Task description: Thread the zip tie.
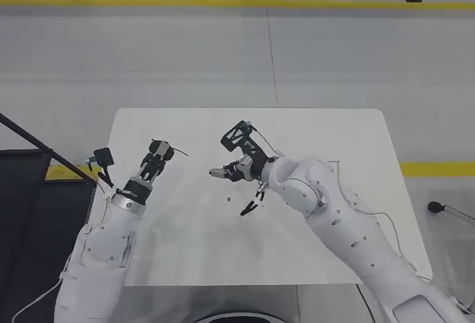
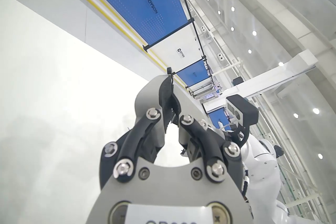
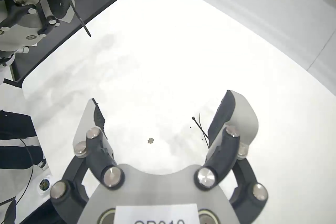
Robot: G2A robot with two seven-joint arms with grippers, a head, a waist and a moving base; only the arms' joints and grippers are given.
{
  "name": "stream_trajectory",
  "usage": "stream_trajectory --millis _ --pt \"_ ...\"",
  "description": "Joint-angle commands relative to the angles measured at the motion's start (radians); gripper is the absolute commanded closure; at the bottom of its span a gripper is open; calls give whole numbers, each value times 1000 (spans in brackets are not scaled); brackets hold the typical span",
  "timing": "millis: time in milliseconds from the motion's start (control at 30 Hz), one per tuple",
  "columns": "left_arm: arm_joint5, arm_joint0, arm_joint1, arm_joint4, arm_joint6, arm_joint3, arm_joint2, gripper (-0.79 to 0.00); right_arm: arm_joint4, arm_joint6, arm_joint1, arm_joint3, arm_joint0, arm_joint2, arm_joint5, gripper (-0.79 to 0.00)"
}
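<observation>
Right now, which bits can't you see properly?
- The zip tie, left wrist view: its middle is hidden between the shut left jaws; just the head pokes out.
- The second tie on the table, right wrist view: one end runs behind a pad of the open right jaws.
- The speck on the table, right wrist view: too small to tell what it is.

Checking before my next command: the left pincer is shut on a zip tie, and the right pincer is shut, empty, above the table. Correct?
Not quite: the right pincer is open, as the right wrist view shows. It is empty, above the table; the left pincer is shut on the zip tie.
</observation>
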Motion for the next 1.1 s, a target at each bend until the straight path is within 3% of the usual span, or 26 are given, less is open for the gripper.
stream_trajectory --millis 0,133,267,433,600,700,800,1067 --pt "0 0 0 0 0 0 0 0 0 0 0 0 0 0 0 -785" --pt "7 0 0 4 1 -3 5 0 -28 -1 0 -14 -8 -6 6 -785" --pt "35 -23 1 17 1 7 14 0 -107 76 -17 -13 25 -47 122 -785" --pt "41 -27 2 18 -5 10 19 0 -146 204 -63 69 125 -131 235 -785" --pt "38 -26 4 -2 4 24 12 0 -72 308 -117 203 225 -184 253 -785" --pt "37 -23 4 -15 13 34 7 0 -24 345 -145 288 273 -203 249 -720" --pt "34 -23 5 -22 15 42 4 0 -1 366 -171 360 307 -222 256 -582" --pt "29 -35 7 -53 8 55 4 0 30 418 -230 508 372 -261 283 -529"
